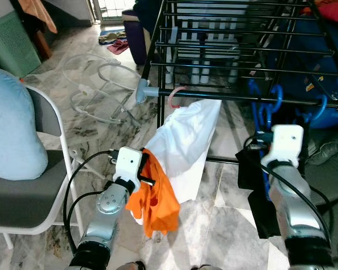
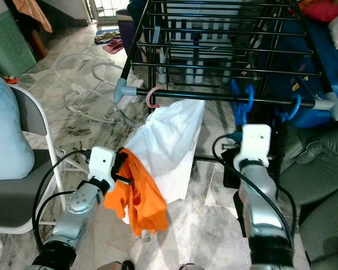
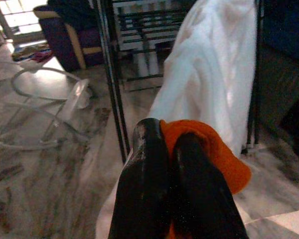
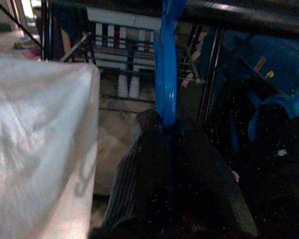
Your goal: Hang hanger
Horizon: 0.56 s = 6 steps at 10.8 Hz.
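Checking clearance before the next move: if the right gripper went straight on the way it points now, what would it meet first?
Probably the drying rack's front rail: the right gripper, shut on the blue hanger, points up along it toward that rail. Depth is unclear.

A grey-veined marble floor (image 1: 225, 202) runs back to a bright doorway (image 1: 110, 8). A folding chair (image 1: 45, 185) with a pale blue cushion (image 1: 8, 124) stands at left, near a green cabinet (image 1: 11, 45); a purple armchair (image 1: 136, 39) sits behind.
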Available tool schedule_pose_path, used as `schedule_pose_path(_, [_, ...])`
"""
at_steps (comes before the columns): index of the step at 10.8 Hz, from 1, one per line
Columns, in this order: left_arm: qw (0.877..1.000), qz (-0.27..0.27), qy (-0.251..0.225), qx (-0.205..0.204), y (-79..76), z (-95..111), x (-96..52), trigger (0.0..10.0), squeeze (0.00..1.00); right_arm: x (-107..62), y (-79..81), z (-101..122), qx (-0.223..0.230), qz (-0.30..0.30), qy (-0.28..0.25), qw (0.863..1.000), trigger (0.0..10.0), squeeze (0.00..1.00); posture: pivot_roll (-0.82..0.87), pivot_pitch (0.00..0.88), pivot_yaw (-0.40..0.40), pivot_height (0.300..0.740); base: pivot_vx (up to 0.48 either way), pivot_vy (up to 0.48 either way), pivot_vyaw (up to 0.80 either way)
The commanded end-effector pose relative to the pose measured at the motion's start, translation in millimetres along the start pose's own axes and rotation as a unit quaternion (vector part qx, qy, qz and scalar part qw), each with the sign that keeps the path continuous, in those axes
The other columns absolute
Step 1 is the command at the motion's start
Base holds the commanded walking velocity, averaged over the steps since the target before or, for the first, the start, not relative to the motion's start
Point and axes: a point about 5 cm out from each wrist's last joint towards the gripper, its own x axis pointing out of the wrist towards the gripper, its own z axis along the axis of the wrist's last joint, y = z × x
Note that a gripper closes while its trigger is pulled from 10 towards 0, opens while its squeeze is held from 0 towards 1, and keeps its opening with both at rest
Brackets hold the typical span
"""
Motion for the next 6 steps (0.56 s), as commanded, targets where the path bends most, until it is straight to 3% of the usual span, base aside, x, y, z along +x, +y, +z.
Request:
schedule_pose_path(1, [1.000,0.012,-0.005,0.013,3.4,1.9,2.2,10.0,0.00,-9.0,1.9,1.3,0.015,0.011,-0.015,1.000,0.0,0.00,-0.19,0.079,0.032,0.740,0.000,0.000,0.00])
schedule_pose_path(2, [1.000,0.015,-0.001,0.016,3.0,-0.6,2.0,10.0,0.00,-18.1,5.6,-7.0,0.017,0.023,-0.004,1.000,8.3,0.00,-0.19,0.078,0.032,0.740,0.000,0.000,0.00])
schedule_pose_path(3, [1.000,0.019,0.003,0.023,2.3,-3.2,1.5,10.0,0.00,-29.8,10.8,-20.2,0.017,0.031,0.017,0.999,10.0,0.00,-0.19,0.071,0.029,0.740,0.000,0.000,0.00])
schedule_pose_path(4, [0.999,0.030,0.011,0.026,2.2,-5.8,1.4,10.0,0.00,-39.1,16.9,-30.7,0.020,0.039,0.034,0.998,10.0,0.00,-0.19,0.071,0.028,0.740,0.000,0.000,0.00])
schedule_pose_path(6, [0.999,0.034,0.013,0.027,1.7,-6.6,2.6,10.0,0.00,-40.2,22.0,-31.4,0.025,0.047,0.038,0.998,10.0,0.00,-0.20,0.067,0.025,0.740,-0.120,0.000,0.00])
